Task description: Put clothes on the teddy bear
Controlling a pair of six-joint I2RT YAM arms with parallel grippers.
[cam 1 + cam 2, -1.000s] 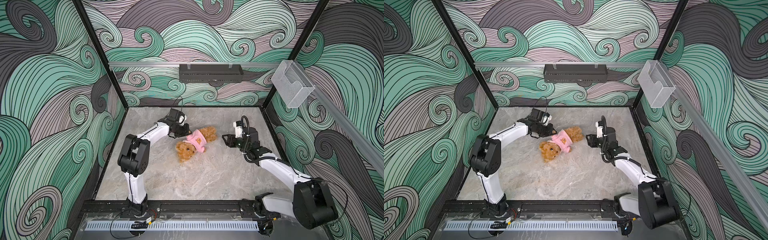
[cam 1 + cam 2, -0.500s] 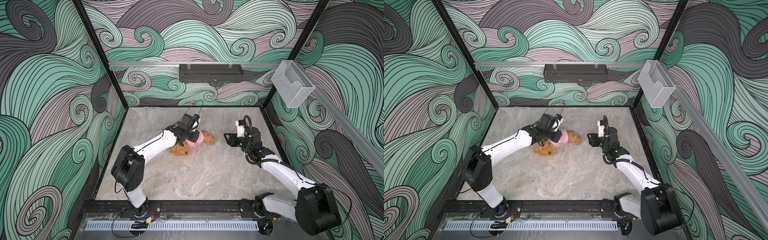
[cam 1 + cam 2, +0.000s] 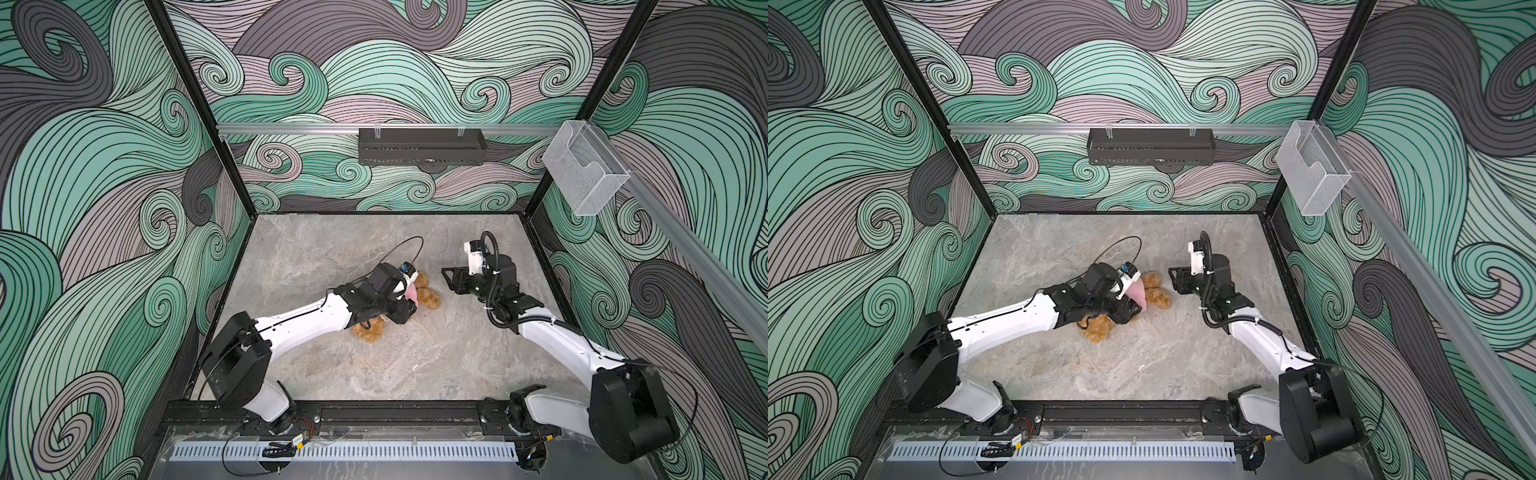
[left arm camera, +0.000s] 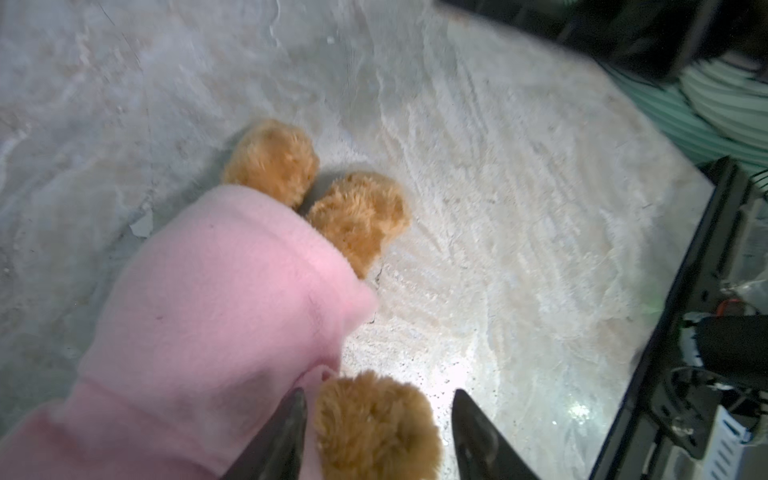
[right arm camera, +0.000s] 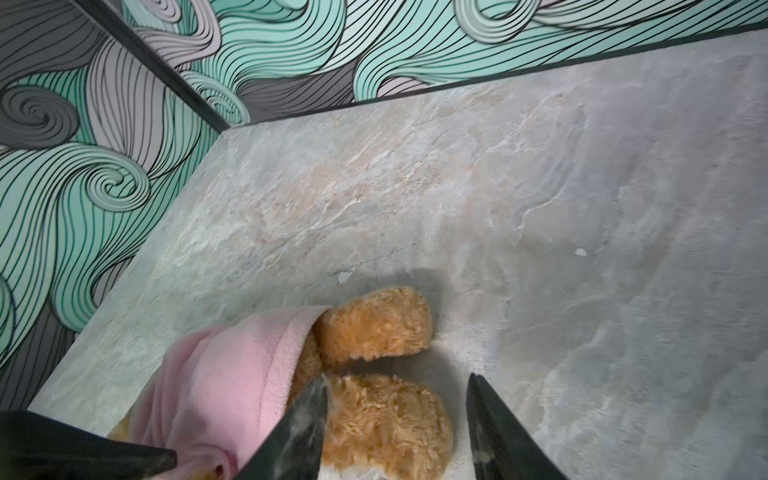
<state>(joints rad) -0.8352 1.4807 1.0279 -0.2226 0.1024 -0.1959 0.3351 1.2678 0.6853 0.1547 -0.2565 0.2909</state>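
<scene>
Pink fleece is over the teddy bear, and the left gripper has just let go! A second ago it sat clenched at the bear's far-left side, up by the shoulder. Now the left arm has swung right across the toy's torso. Its jaws stand apart, and a furry paw pokes out of the pink sleeve between them, pinched by neither finger. That reads as a release after a tug, not a fresh grab.

The bear lies in the middle of the table, head toward the near left. Both bare legs stick out of the hem toward the far right. It looks to have slid slightly nearer than where it lay a second ago. In both top views the arm hides most of the garment, so I cannot tell how the other sleeve sits.

Over on the right, the right gripper has barely budged. Its jaws are parted, holding nothing, and it hovers just beside the feet.

The dressing looks all but done: body covered, one paw through. What's left, I'd say, is checking that hidden sleeve and smoothing the hem. A careless pull-back by the left arm could snag the fleece and drag it askew.
</scene>
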